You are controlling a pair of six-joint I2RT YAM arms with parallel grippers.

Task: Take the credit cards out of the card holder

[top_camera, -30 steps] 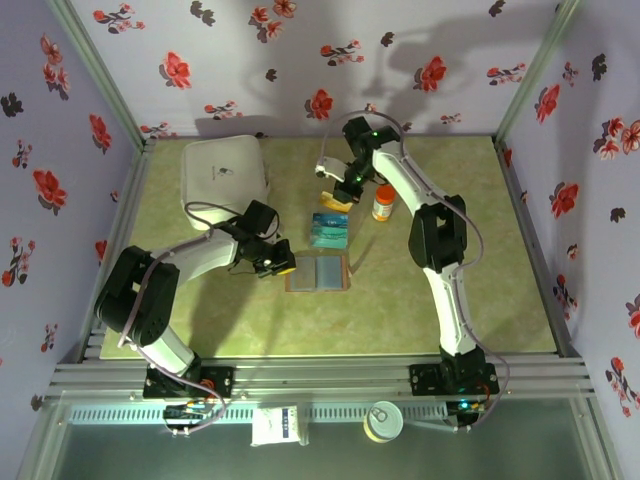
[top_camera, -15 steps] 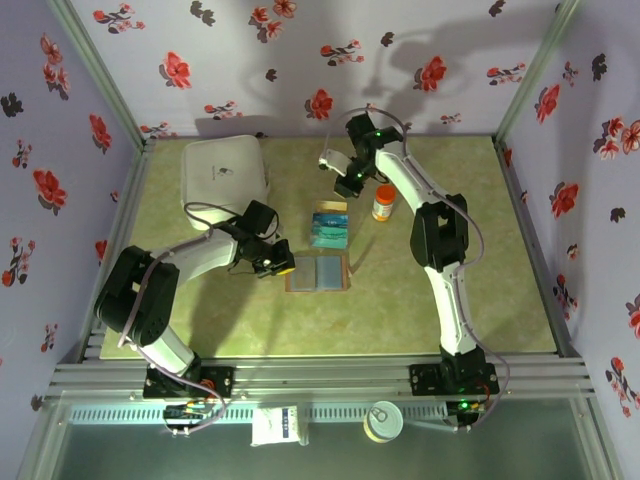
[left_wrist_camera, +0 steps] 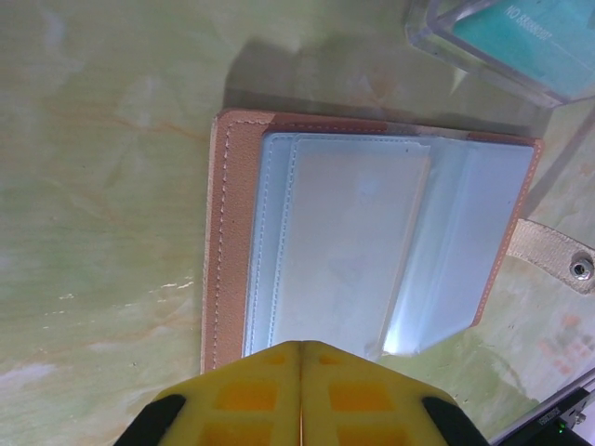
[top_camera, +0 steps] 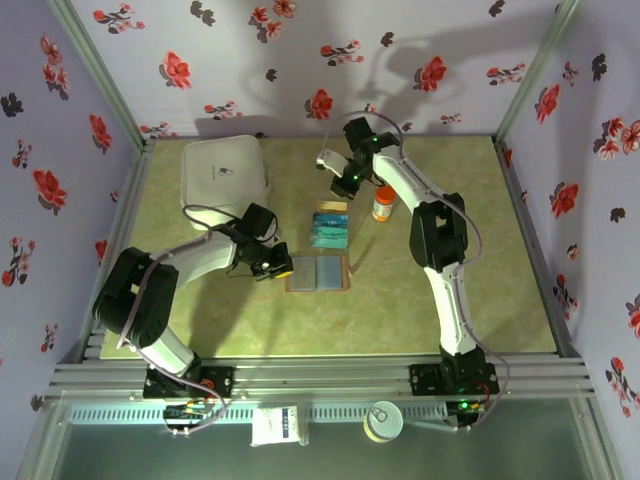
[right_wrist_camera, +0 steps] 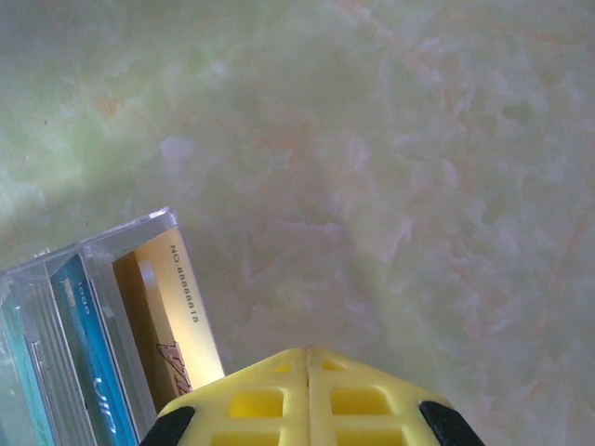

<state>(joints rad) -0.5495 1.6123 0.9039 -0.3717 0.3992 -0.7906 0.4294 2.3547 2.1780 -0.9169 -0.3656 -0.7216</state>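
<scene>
The card holder lies open on the table, brown rim round blue-grey clear sleeves, its snap strap sticking out to one side. My left gripper is shut, its yellow tips over the holder's left edge with nothing between them. Just beyond the holder the credit cards, teal and blue with a tan one, sit together in a clear case. My right gripper is shut and empty, hovering above the table beside the tan card, behind the cards.
A white square box sits at the back left. An orange pill bottle stands right of the cards. Flowered walls close in the table on three sides. A white packet and a round tin lie in front of the arm bases.
My right gripper has moved a little away from the tan end of the cards towards the rear wall, jaws closing fully. The left arm and the holder have not moved.
</scene>
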